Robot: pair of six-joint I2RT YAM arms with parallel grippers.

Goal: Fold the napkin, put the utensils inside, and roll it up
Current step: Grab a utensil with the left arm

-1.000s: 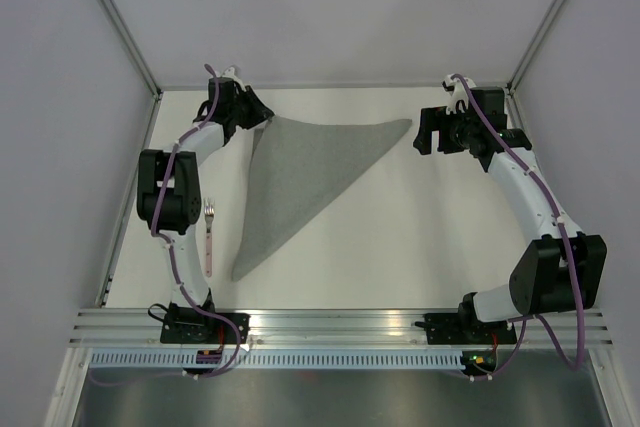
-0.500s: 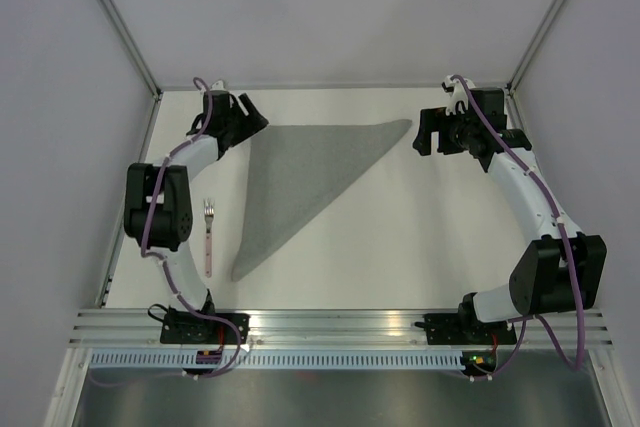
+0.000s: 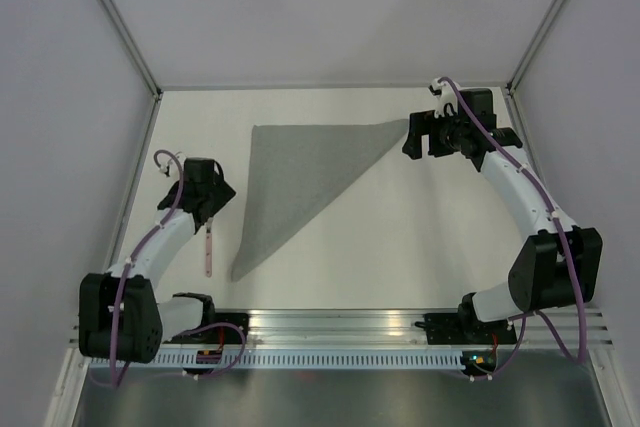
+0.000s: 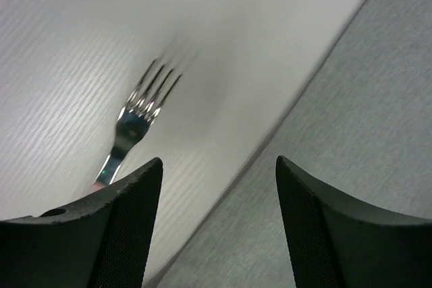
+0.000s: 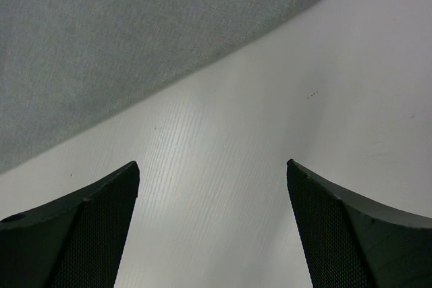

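I see my left fingers (image 4: 128, 220) wide and empty, the fork (image 4: 138, 109) ahead of them. My right fingers (image 5: 331, 220) are wide too, the napkin (image 5: 135, 32) ahead.

Light is bright, even and diffuse from above: in the top view the white worktop (image 3: 400, 237) carries only faint, soft shadows beside the arms, and the metal rail (image 3: 330, 322) at its near edge shows a pale glare patch. The left wrist view is smeared, with the fork (image 4: 131, 126) tines streaked, the napkin (image 4: 351, 133) edge soft and a grey shadow between them. The right wrist view is sharper, with a pale sheen across the worktop and the right hand (image 5: 212, 162) dark and soft-edged at the bottom.
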